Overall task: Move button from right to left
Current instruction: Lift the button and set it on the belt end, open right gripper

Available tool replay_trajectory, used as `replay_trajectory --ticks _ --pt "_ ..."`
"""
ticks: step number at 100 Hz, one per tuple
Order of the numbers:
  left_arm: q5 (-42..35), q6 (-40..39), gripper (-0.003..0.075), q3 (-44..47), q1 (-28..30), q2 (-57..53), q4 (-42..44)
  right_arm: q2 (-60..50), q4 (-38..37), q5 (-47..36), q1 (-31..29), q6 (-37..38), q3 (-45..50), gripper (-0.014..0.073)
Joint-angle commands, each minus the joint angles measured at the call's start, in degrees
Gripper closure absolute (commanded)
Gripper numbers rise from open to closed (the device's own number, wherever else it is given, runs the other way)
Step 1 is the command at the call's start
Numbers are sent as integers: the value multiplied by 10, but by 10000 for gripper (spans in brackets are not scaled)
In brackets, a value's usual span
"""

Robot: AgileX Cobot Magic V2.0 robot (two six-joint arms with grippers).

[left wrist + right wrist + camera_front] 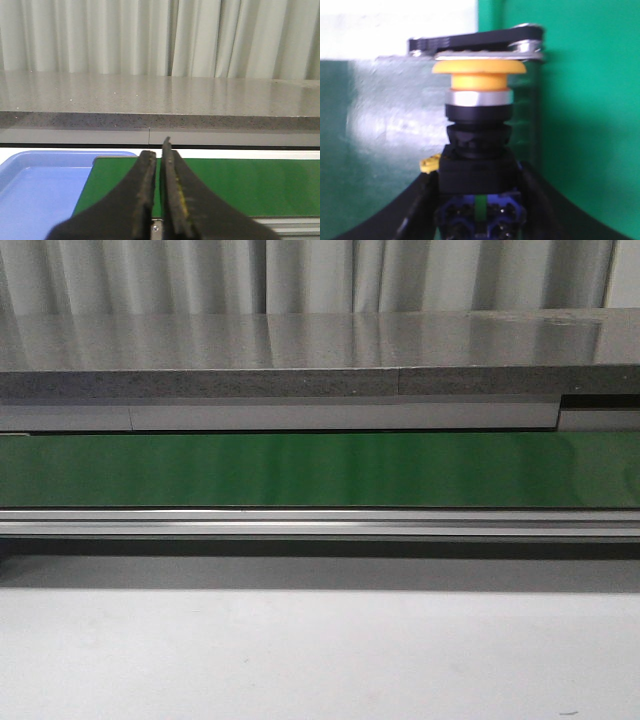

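The button (479, 145) fills the right wrist view: round orange-yellow cap, silver ring, black boxy body, blue base with a green stripe. My right gripper (479, 200) is shut on its black body, one black finger on each side. The cap points at a dark metal bracket (480, 42) over the green belt (590, 125). In the left wrist view my left gripper (160, 155) is shut with nothing in it, hanging over the end of the green belt (250, 185). The front view shows the belt (320, 470) bare; neither the grippers nor the button appear there.
A blue tray (35, 190) lies just past the belt's end beside my left gripper. A grey stone-look counter (300, 355) runs behind the belt, with pale curtains behind it. A metal rail (320, 523) edges the belt's near side, then the white table (320, 660).
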Motion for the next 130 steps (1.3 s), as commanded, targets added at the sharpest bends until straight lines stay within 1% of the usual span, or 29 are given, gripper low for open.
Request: replay_trajectory --ticks 1,21,51,56,60,65,75,82,87,92,107,130 --pt "-42 -6 715 24 3 -21 -1 -30 11 -16 11 -5 5 382" --pt "-42 -6 715 24 3 -21 -1 -30 2 -44 15 -5 42 382" --pt "-42 -6 715 24 3 -21 -1 -29 -11 -36 15 -5 47 373" --pt "-42 -6 715 24 3 -21 -1 -28 -11 -31 15 -5 47 347" --pt "-42 -6 715 24 3 -21 -1 -28 -11 -26 15 -5 47 306" --pt "-42 -6 715 24 3 -21 -1 -28 -11 -20 15 -5 47 241" --pt "-42 -6 715 24 3 -21 -1 -28 -10 -12 16 -5 47 84" --pt "-42 -6 715 24 3 -21 -1 -28 -10 -10 16 -5 47 3" --pt "-42 -6 715 24 3 -21 -1 -28 -7 -10 16 -5 47 -35" --pt "-42 -6 715 24 3 -21 -1 -28 -1 -9 16 -5 47 -53" --pt "-42 -6 715 24 3 -21 -1 -30 33 4 16 -9 44 -52" --pt "-42 -6 715 24 3 -21 -1 -64 96 3 26 -61 44 -51"
